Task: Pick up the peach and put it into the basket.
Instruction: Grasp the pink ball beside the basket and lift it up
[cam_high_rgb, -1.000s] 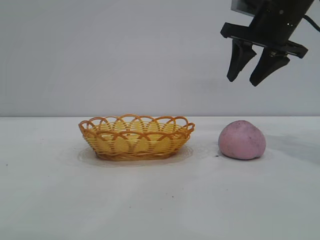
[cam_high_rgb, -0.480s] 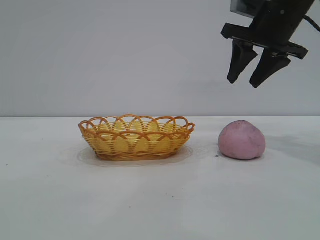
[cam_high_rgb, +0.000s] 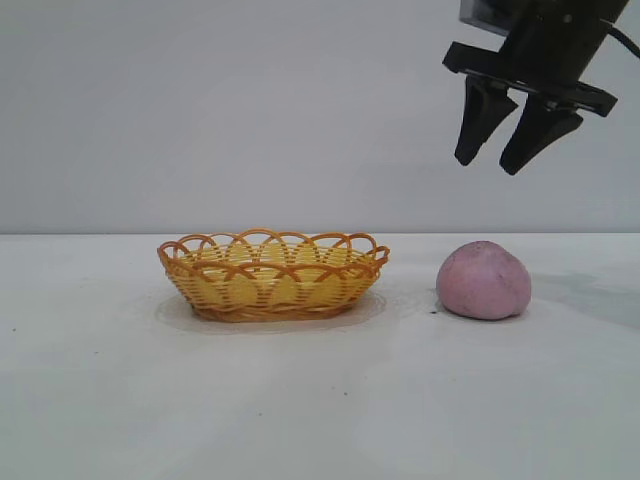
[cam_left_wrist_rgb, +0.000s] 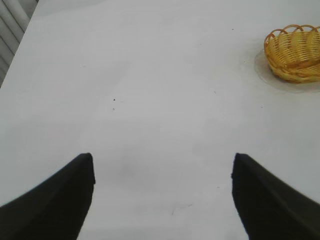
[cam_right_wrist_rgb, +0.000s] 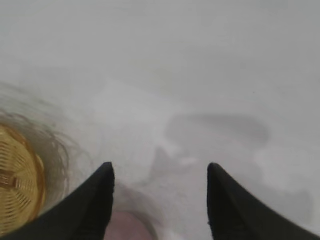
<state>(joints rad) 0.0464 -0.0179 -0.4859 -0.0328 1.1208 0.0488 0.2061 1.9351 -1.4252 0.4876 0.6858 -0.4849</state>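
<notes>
**Above the peach, an empty right gripper with parted fingers**

High over the table's right side, the right gripper (cam_high_rgb: 497, 158) hangs with its two dark fingers (cam_high_rgb: 476, 130) spread apart and nothing between them; the tips point downward, tilted a little toward the basket side. Clear air separates those tips from everything on the table. In the right wrist view the same gripper (cam_right_wrist_rgb: 160, 172) shows a wide gap between its fingers, with bare white tabletop beyond it and a sliver of pink at the lower edge of the gap.

Below the gripper, well apart from it, the peach (cam_high_rgb: 484, 281) sits on the white table (cam_high_rgb: 320, 400), a dull pink-mauve lump with a slightly pointed top, resting on its broad base. It lies outside the basket, to the right of it in the exterior view, near but not touching.

The basket (cam_high_rgb: 272, 275) stands upright to the left of the peach, yellow weave under an orange-brown looped rim, nothing visible in it.

The left gripper (cam_left_wrist_rgb: 162, 167) appears only in its own wrist view, fingers released and wide apart, holding nothing, over bare table with the basket off toward one corner.
</notes>
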